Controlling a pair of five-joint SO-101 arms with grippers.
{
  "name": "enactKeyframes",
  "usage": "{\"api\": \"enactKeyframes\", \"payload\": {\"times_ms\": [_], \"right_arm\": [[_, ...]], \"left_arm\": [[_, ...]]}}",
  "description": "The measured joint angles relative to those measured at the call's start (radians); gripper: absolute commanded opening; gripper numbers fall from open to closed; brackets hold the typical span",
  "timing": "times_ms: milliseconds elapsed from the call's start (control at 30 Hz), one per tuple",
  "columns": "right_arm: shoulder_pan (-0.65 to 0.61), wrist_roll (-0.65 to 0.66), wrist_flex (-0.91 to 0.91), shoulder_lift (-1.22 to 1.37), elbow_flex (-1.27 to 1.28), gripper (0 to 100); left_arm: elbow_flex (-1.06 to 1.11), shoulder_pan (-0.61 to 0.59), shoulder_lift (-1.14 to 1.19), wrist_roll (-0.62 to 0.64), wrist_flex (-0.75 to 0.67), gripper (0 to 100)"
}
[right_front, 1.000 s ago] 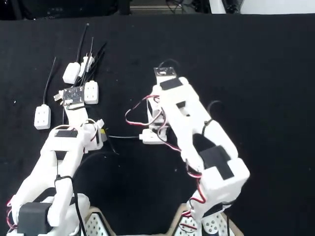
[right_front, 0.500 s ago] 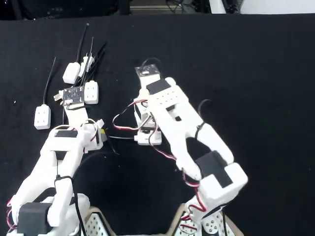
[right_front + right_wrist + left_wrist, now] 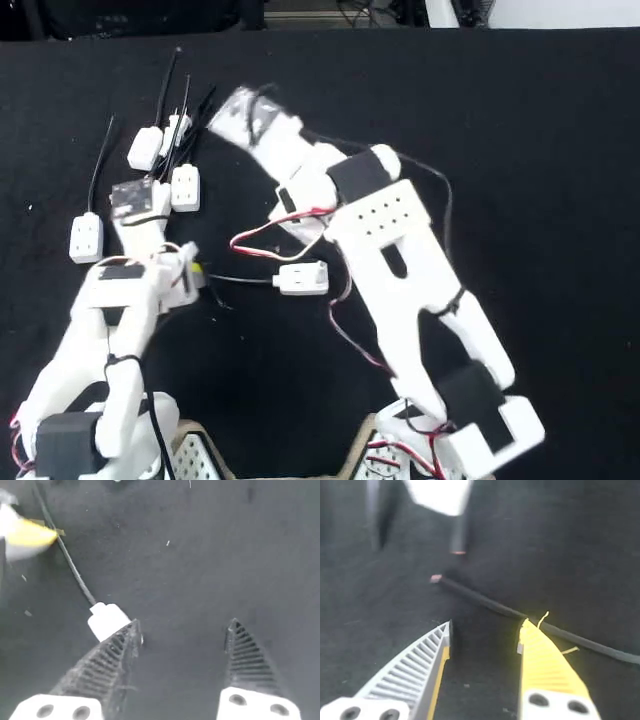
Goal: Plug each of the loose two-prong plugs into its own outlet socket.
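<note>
1. Your left end effector (image 3: 485, 625) is spread and holds nothing. A black cord (image 3: 485, 601) crosses the counter (image 3: 570, 540) just past its fingertips.
2. Your right end effector (image 3: 182, 626) is also spread and empty. A white outlet socket on a thin cord lies on the counter below the outer side of one finger, not between the two.
3. In the high view, a lone white block (image 3: 300, 278) lies at the middle of the counter between the two arms. Its cord trails toward the left arm.
4. A cluster of white pieces (image 3: 185, 187) sits on the left side, each with its own black cord. One more white piece (image 3: 86, 237) lies a little apart from them. From above you can see socket holes on some of these.
5. By my reading, none of the white pieces is joined to another, so no plug looks seated yet. The whole pairing job appears to be left.
6. The nearest opening is probably the outlet socket below your right end effector, which would need to sit between the fingers before you can pinch it.
</note>
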Motion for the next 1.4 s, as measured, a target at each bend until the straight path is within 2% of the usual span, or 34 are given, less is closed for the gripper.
{"api": "enactKeyframes", "payload": {"times_ms": [67, 167, 233, 333, 533, 733, 933, 1133, 1267, 1400], "right_arm": [[-0.006, 0.064, 0.002, -0.025, -0.054, 25.8], [-0.003, 0.077, 0.044, -0.069, -0.183, 26.0], [-0.002, 0.095, 0.132, -0.081, -0.284, 26.0], [-0.002, 0.198, 0.311, -0.083, -0.385, 26.1], [-0.002, 0.376, 0.374, -0.112, -0.315, 26.6], [-0.015, 0.466, 0.374, -0.19, -0.155, 38.6], [-0.017, 0.48, 0.376, -0.224, 0.034, 36.7], [-0.084, 0.48, 0.367, -0.224, 0.216, 36.8], [-0.089, 0.431, 0.354, -0.238, 0.207, 36.8], [-0.092, 0.358, 0.351, -0.267, 0.092, 36.8]], "left_arm": [[0.0, -0.043, 0.0, 0.0, 0.008, 22], [0.0, -0.074, 0.0, 0.0, 0.011, 22], [0.0, -0.078, 0.0, 0.0, 0.011, 22], [0.0, -0.08, 0.0, 0.0, 0.011, 22], [0.0, -0.08, 0.0, 0.0, 0.011, 22], [-0.018, -0.138, 0.0, 0.002, 0.083, 22], [-0.031, -0.183, 0.0, 0.002, 0.103, 22], [-0.031, -0.187, 0.0, -0.021, 0.109, 22], [-0.031, -0.187, 0.0, -0.021, 0.109, 22], [-0.031, -0.187, 0.0, -0.021, 0.109, 22]]}}
